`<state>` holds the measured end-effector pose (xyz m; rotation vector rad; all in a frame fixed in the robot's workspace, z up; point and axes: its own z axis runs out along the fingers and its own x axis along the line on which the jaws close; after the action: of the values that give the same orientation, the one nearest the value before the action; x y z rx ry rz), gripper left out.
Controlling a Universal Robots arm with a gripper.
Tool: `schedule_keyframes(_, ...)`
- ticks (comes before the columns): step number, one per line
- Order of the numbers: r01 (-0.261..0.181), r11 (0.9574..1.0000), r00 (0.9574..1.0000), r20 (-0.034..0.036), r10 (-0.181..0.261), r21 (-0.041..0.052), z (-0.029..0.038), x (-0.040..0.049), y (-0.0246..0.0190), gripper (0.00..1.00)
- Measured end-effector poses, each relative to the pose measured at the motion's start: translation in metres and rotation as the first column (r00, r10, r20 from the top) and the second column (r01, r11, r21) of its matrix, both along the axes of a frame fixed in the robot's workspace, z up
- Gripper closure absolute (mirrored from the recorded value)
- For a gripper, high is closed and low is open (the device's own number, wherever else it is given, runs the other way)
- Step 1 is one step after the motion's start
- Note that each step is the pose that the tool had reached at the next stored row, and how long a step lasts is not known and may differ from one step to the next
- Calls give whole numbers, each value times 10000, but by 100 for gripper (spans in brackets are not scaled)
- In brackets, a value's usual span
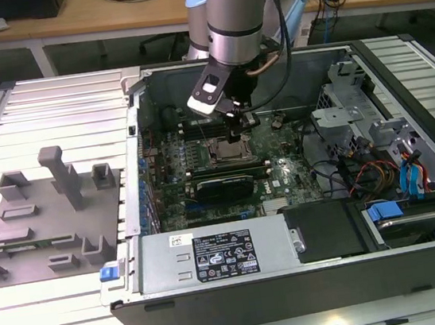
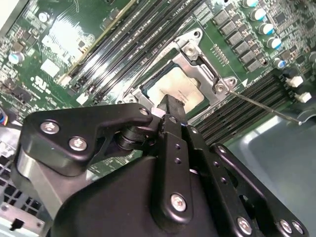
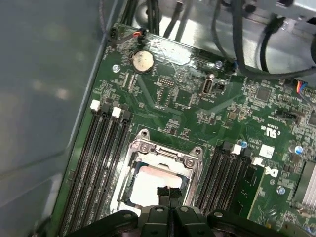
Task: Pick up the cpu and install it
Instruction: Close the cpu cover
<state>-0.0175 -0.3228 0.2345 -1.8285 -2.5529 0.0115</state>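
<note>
The open computer case (image 1: 299,296) lies on the ribbed surface (image 1: 34,106), with a grey tray (image 1: 49,225) beside it on the exterior view's left. The arm (image 1: 234,16) reaches down into the case over the motherboard (image 3: 187,98). The cpu (image 2: 180,86) lies flat inside the socket frame (image 3: 163,150), so seating looks done. The thin lever (image 2: 266,106) seems unlatched, so locking is left. The jaws are pinched narrow just above the cpu, holding nothing. Memory slots (image 3: 106,158) flank the socket, and nothing blocks it.

One cpu (image 3: 149,179), one motherboard (image 3: 190,104), one computer case (image 1: 300,300), one grey fixture tray (image 1: 46,233)
</note>
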Motion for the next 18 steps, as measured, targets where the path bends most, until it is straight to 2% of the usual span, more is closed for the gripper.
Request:
schedule_keyframes(2, -468, 9989, 9989, 0, 468, 0, -1, 0, 0, 89)
schedule_keyframes(6, -912, 9958, 9958, 0, 912, 0, -2, 0, 0, 89)
schedule_keyframes(12, -1702, 9854, 9854, 0, 1702, 1, -4, 0, 0, 89)
schedule_keyframes(15, -2409, 9705, 9705, 0, 2409, 0, -7, 0, 0, 89)
schedule_keyframes(17, -2692, 9631, 9631, 0, 2692, 0, -9, 0, 0, 89)
schedule_keyframes(18, -2919, 9564, 9564, 0, 2919, 0, -10, 0, 0, 89)
